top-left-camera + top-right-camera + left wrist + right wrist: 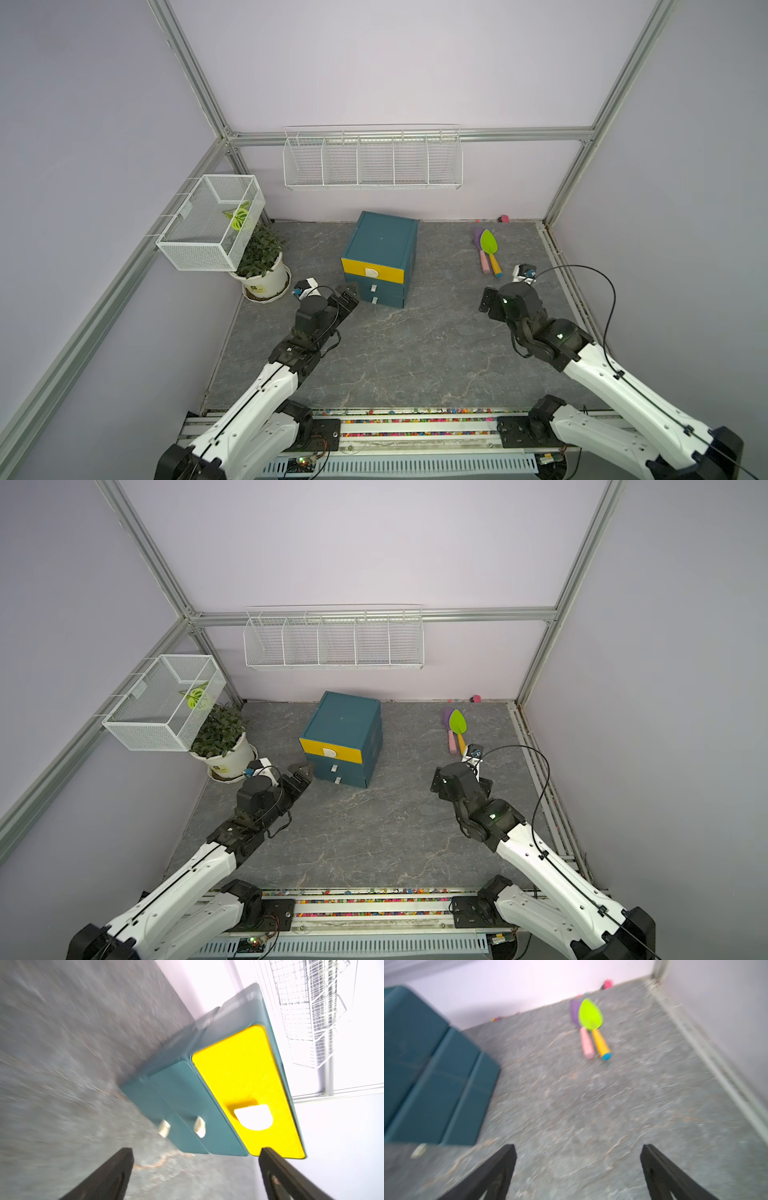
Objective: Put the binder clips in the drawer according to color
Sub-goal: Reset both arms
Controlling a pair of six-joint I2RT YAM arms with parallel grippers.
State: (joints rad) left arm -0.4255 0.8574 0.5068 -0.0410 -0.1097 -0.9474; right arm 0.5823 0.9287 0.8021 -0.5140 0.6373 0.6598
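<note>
1. Drawer cabinet [380,257] stands mid-bench near the back wall, yellow front over two teal ones.
2. Left jaws spread wide, empty, just beside its lower front corner.
3. Right jaws spread wide, empty, over bare bench [415,353], near the toy shovels [488,253].
4. I see a small pink item [503,218] at the back wall; too small to identify.

I've got loads of open grey stone-look tabletop [419,353] in front of the dark-teal plastic drawer cabinet [380,245]. The white-potted green plant [264,270] crowds its left, and two plastic toy shovels [488,251] lie well off right.
</note>
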